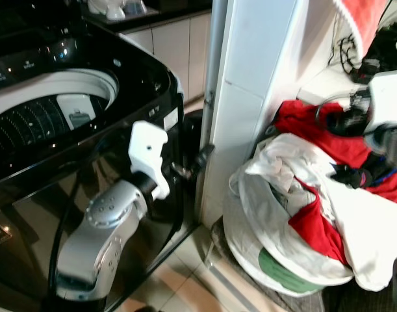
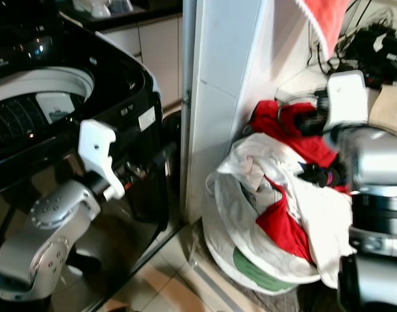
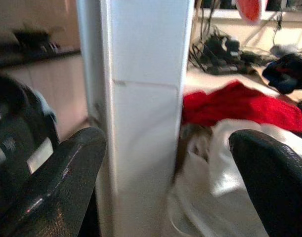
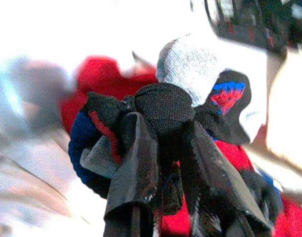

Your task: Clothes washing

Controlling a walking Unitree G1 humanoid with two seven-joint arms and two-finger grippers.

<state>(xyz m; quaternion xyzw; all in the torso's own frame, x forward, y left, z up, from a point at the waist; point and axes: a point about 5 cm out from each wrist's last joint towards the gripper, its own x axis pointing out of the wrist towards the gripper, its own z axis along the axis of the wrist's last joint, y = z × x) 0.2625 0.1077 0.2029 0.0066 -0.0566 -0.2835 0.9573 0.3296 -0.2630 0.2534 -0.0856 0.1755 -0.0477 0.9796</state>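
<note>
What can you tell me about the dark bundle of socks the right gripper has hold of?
The bundle of socks is a knitted clump, mostly black, with a white toe or heel patch, blue parts and red stripes. It looks soft and crumpled, several pieces bunched together. The right gripper has its two black fingers closed on it from below in the wrist view. It sits just above the red and white laundry pile, beside the washing machine.

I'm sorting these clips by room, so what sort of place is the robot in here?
Most likely a home laundry corner: a black top-loading washing machine with its drum open, and beside a white pillar a basket heaped with red and white clothes. The right claw grips a dark sock bundle.
</note>
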